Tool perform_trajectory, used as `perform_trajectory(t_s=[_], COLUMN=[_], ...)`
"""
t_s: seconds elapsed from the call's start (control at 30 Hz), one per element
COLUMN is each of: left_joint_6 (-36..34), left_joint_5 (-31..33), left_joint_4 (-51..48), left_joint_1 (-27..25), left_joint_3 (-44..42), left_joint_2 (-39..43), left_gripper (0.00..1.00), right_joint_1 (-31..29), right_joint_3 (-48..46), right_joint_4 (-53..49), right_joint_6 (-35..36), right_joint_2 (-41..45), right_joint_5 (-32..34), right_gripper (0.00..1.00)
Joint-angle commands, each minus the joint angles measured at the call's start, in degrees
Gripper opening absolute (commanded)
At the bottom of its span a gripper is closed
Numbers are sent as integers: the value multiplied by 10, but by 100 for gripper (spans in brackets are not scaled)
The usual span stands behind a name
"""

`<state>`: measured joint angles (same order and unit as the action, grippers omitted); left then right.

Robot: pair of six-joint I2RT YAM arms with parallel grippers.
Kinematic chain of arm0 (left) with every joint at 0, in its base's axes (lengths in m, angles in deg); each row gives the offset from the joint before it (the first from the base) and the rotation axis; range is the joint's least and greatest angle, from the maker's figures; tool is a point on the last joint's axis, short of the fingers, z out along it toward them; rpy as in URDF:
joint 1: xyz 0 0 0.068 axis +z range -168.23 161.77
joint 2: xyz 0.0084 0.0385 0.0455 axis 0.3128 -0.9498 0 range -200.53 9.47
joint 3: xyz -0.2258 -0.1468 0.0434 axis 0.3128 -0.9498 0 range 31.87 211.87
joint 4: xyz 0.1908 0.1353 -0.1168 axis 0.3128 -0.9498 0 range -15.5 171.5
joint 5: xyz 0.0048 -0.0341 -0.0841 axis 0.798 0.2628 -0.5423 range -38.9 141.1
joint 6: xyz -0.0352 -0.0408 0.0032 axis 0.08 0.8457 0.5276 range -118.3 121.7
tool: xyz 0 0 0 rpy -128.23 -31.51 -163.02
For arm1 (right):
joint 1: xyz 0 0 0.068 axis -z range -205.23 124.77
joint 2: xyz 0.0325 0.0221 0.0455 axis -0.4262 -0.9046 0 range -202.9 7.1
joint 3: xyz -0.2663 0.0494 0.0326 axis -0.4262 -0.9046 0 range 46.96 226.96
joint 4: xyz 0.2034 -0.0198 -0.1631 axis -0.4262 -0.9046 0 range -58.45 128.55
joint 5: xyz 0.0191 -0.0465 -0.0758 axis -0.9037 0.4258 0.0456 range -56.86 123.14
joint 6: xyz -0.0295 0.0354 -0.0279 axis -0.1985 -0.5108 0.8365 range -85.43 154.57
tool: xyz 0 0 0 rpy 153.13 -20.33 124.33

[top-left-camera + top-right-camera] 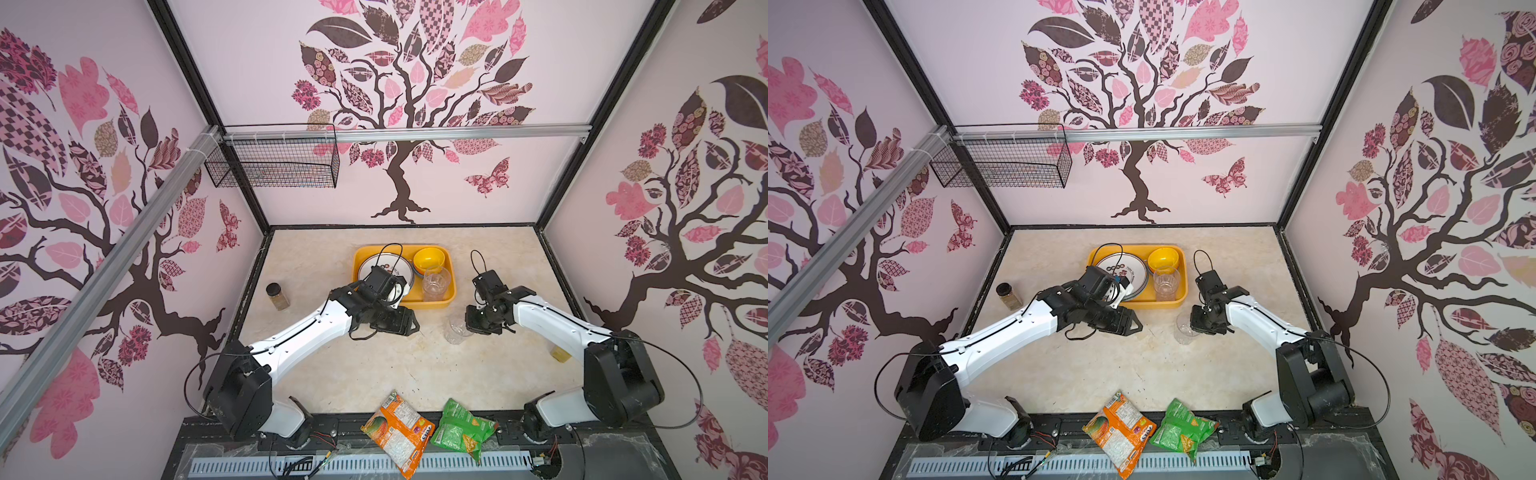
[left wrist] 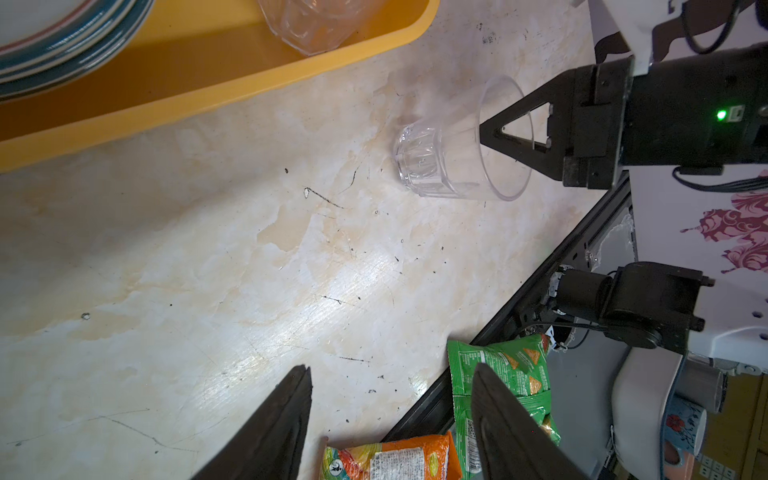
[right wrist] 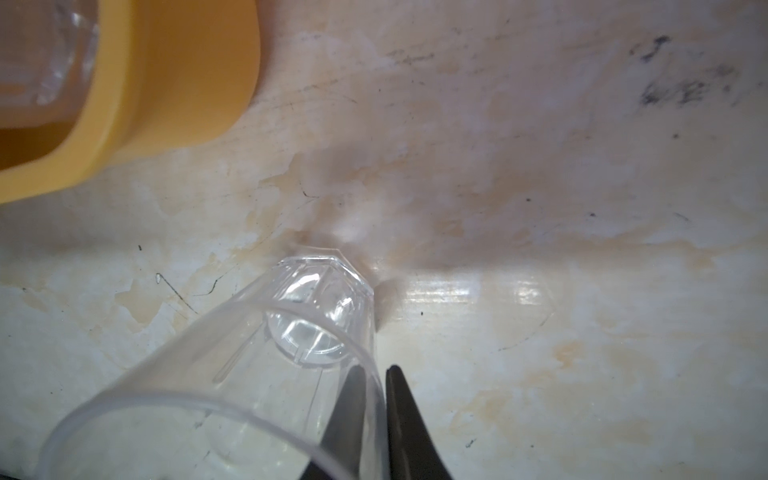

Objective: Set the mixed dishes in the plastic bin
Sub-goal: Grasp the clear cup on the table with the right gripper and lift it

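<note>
Right wrist view, entry 1: right gripper (image 3: pixel 374 376). The fingers are drawn together on the wall of a clear plastic cup (image 3: pixel 291 332), one inside the rim and one outside. The cup is upright on the marbled tabletop (image 3: pixel 540 166), just off the front right corner of the plastic bin (image 3: pixel 174 83) and apart from it. Whether its base rests fully on the surface is hard to judge through the clear plastic.

Entry 2: left gripper (image 2: pixel 390 415). In the left wrist view its fingers are spread moderately wide with nothing between them. In both top views it hangs over bare tabletop in front of the bin, left of the cup.

Entry 3: plastic bin, yellow-orange and shallow, at the centre rear of the table.
- Stack of plates (image 1: pixel 368 268) in the left half, the top one white with red-black characters, blue-rimmed ones beneath.
- Yellow bowl (image 1: pixel 429 259) at the back right, nested on a blue bowl (image 1: pixel 417 272).
- Second clear cup (image 1: pixel 436 284), upright at the front right.

Entry 4: other items.
- Spice jar (image 1: pixel 277 296) with a dark lid, standing well left of the bin.
- Orange snack bag (image 1: pixel 399 432) and green snack bag (image 1: pixel 461 430), side by side at the table's near edge.
- Black wire mesh basket (image 1: pixel 274 160), hung on the rear rail at the upper left.
</note>
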<state>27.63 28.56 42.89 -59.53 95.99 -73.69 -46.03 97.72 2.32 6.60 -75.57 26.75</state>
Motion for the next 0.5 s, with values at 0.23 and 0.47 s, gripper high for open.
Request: perform_trajectory(t_s=[0.23, 0.47], left_joint_6=[12, 22], left_joint_5=[21, 45], left_joint_4=[17, 20], left_joint_1=[-2, -1], left_joint_3=[-23, -34], left_joint_2=[23, 41], left_gripper=[64, 64], right_joint_1=[2, 0], right_joint_3=[41, 63], right_joint_4=[-45, -69], right_joint_6=[28, 36], right_joint_2=[-3, 13], right_joint_5=[26, 19], right_gripper=[4, 1])
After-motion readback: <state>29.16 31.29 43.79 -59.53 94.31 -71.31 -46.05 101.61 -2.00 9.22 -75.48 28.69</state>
